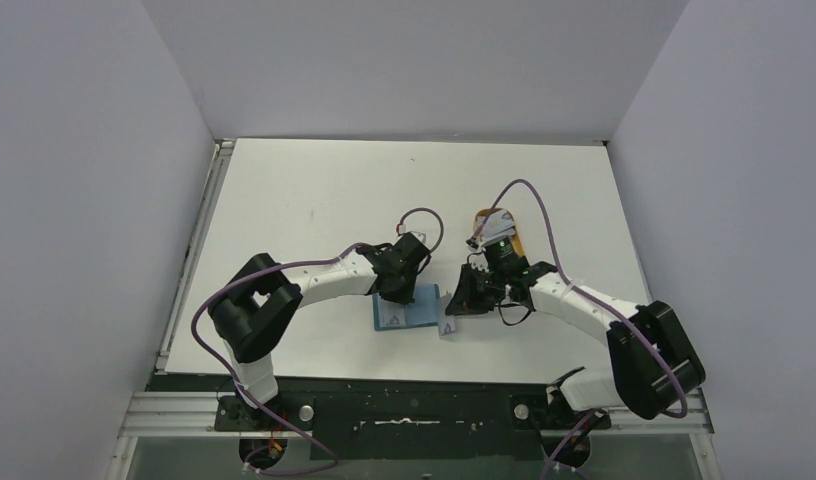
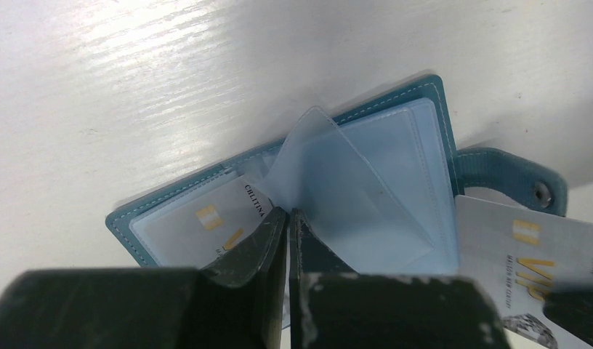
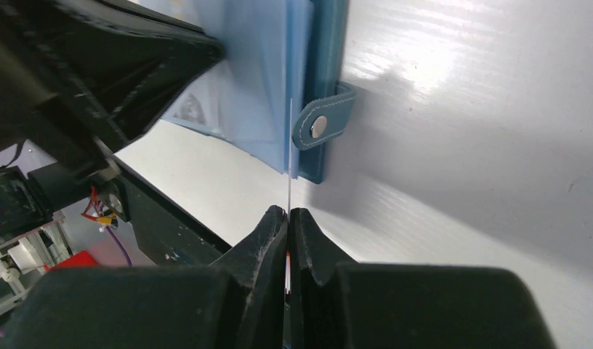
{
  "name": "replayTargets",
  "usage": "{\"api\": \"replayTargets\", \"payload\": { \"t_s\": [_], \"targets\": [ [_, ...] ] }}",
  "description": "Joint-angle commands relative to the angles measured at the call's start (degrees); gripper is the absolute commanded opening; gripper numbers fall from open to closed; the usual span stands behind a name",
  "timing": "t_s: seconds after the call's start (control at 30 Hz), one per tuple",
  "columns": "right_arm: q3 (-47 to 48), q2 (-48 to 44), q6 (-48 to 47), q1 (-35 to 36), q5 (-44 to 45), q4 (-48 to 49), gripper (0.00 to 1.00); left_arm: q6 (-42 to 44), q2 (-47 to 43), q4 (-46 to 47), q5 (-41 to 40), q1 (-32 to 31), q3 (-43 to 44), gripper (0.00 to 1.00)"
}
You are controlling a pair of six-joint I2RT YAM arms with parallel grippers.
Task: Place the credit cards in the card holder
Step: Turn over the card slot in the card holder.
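The teal-blue card holder (image 1: 402, 312) lies open on the table, its clear sleeves (image 2: 395, 189) fanned out. One credit card (image 2: 206, 222) sits inside the left sleeve. My left gripper (image 2: 288, 212) is shut on one raised clear sleeve (image 2: 308, 153), which it holds up. My right gripper (image 3: 288, 211) is shut on a second credit card (image 3: 288, 145), seen edge-on. That grey card (image 2: 526, 247) hovers at the holder's right edge, beside the snap tab (image 3: 320, 127). In the top view both grippers meet over the holder, left (image 1: 396, 295) and right (image 1: 456, 304).
An orange oval tray (image 1: 500, 236) with something pale in it stands just behind the right wrist. The black front rail (image 1: 414, 410) runs close below the holder. White walls enclose the table on three sides.
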Motion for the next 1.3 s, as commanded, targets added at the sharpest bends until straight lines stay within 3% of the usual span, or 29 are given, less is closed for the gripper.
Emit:
{"api": "replayTargets", "payload": {
  "t_s": [0.0, 0.23, 0.5, 1.27],
  "targets": [
    [1.68, -5.75, -0.08, -0.07, 1.25, 2.11, 0.0, 0.43, 1.41, -0.98, -0.17, -0.41, -1.35, 0.0],
    [6.42, -0.78, -4.03, -0.17, -3.29, -0.26, 0.0, 0.43, 1.46, -0.8, -0.04, -0.45, -1.19, 0.0],
    [6.3, 4.02, -3.73, -0.19, -2.65, -0.01, 0.0, 0.36, 1.42, -0.8, 0.01, -0.43, -1.39, 0.0],
    [2.82, 5.33, -2.03, -0.03, -3.32, 2.49, 0.0, 0.34, 1.2, -0.74, 0.05, -0.45, -1.22, 0.0]
  ]
}}
